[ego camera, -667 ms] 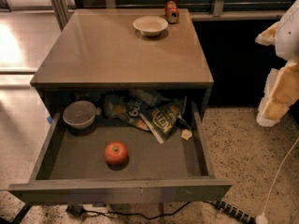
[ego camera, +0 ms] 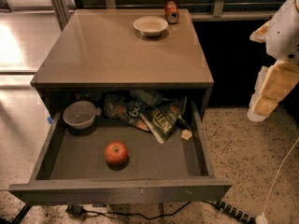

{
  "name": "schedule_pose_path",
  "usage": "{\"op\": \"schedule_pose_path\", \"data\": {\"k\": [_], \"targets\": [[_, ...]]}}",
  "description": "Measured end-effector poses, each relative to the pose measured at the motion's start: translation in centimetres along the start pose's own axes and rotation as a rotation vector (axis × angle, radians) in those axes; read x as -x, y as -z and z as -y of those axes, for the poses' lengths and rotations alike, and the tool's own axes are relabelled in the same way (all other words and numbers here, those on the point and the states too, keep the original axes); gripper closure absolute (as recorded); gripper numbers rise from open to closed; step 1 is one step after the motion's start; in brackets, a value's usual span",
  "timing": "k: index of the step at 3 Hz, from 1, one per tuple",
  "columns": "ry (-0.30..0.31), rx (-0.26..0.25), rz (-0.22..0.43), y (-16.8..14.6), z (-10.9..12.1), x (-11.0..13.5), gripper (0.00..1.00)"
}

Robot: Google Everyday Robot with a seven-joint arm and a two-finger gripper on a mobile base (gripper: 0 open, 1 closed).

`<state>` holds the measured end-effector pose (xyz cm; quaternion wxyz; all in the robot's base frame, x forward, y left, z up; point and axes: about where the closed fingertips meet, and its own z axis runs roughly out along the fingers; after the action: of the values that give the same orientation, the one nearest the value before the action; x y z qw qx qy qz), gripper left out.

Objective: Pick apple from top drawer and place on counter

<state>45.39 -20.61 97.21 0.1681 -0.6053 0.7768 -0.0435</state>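
The white-and-cream two-finger gripper sat at the right edge of the view, well off to the side of the cabinet, with the arm above it cut by the frame. The rear of the wide dark grey-brown top drawer lay in shadow under the flat grey-brown counter, so the crumpled green snack bags there were partly hidden and their print could not be read. The small red soda can at the counter's back edge was too blurred to make out its label, and the black cable below the drawer ran out of view behind the drawer front.
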Motion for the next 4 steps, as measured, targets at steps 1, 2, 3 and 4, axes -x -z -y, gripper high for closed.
{"op": "schedule_pose_path", "data": {"k": [1,2,3,4], "targets": [[0.017,0.004,0.002,-1.8,1.0,1.6,0.0],[0.093,0.066,-0.006,-6.6,2.0,5.1,0.0],[0.093,0.066,-0.006,-6.6,2.0,5.1,0.0],[0.076,0.074,0.022,-7.1,2.2,5.0,0.0]]}}
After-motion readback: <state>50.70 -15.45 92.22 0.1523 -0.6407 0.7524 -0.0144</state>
